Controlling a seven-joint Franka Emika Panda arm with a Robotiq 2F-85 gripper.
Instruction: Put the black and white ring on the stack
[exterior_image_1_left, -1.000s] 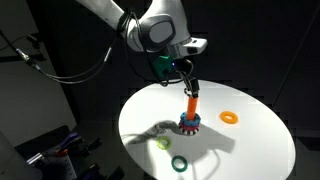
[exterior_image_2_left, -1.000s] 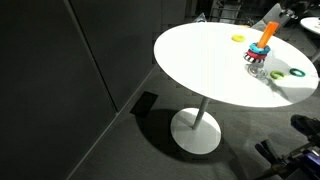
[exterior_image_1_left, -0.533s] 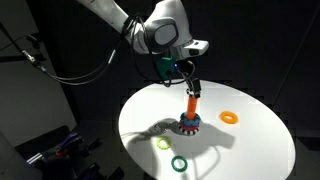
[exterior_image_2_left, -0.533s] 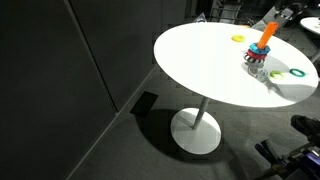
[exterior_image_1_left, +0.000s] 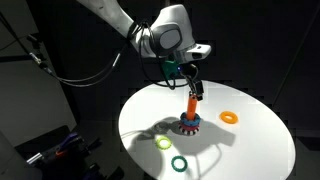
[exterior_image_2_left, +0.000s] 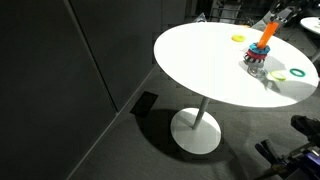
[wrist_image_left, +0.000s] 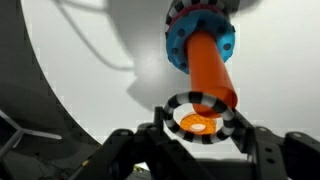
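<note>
On the left of the white table (exterior_image_1_left: 250, 145), in an exterior view, a yellow-green ring (exterior_image_1_left: 163, 143) and a dark green ring (exterior_image_1_left: 179, 163) are seen lying flat, well apart from the work and untouched. Towards the middle the stack (exterior_image_1_left: 189, 122) is found: an upright orange peg (exterior_image_1_left: 190, 105) with blue and red toothed rings piled round its foot. Directly above the peg the gripper (exterior_image_1_left: 192, 89) is held pointing down at a slight tilt. This is judged to be so that the hole of the black and white ring (wrist_image_left: 205, 118) (made out properly only in the wrist view) is lined up with the peg and can be slid down without catching. Farther right, a lone flat orange ring (exterior_image_1_left: 229, 117) is left on the table, clear of the stack.

In the wrist view, the ring is seen pinched by its outer edge between the two fingers (wrist_image_left: 140, 145), one pressed against each side, so that the hole is kept free. The orange tip of the peg is visible through that hole. The ring is therefore judged to be at the very top of the peg or just slipped over it; which of the two cannot be told. It has not been let go, and it is well above the blue toothed ring (wrist_image_left: 200, 40) at the base.

The ring itself is small and pale, with dark patches alternating round its rim like a checked band.
</note>
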